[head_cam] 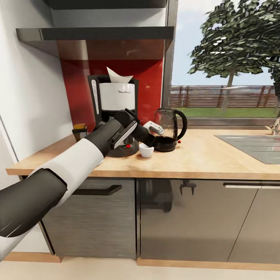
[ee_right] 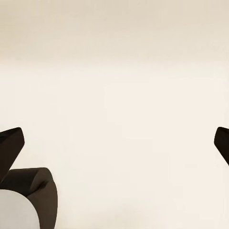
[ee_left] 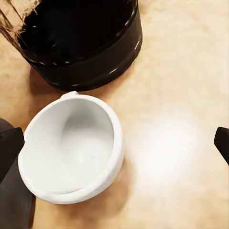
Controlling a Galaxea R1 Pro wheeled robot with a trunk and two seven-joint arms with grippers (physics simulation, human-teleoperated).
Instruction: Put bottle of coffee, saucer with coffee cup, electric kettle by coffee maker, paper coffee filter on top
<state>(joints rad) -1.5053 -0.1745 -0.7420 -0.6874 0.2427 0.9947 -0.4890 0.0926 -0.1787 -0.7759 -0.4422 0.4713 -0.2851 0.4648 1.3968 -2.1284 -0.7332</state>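
Observation:
The coffee maker [head_cam: 116, 111] stands on the kitchen countertop [head_cam: 202, 157] below the kitchen shelf [head_cam: 97, 37]. A paper coffee filter [head_cam: 118, 76] sits on top of it. The bottle of coffee [head_cam: 79, 131] is at its left and the electric kettle [head_cam: 168, 128] at its right. Between machine and kettle, the white coffee cup [head_cam: 146, 150] rests on the bare wood. My left gripper [head_cam: 151, 134] hovers just above the coffee cup [ee_left: 71, 148], open. The cup lies between the fingers, close to one fingertip [ee_left: 9, 148]. My right gripper [ee_right: 117, 143] is open and holds nothing. The saucer is mostly hidden behind my left forearm.
A steel sink [head_cam: 252, 146] is inset at the right of the counter, with bare wood between it and the kettle. Dark grey cabinet fronts [head_cam: 194, 221] run below. The kettle's black base [ee_left: 86, 52] is right beside the cup. A window fills the wall at the right.

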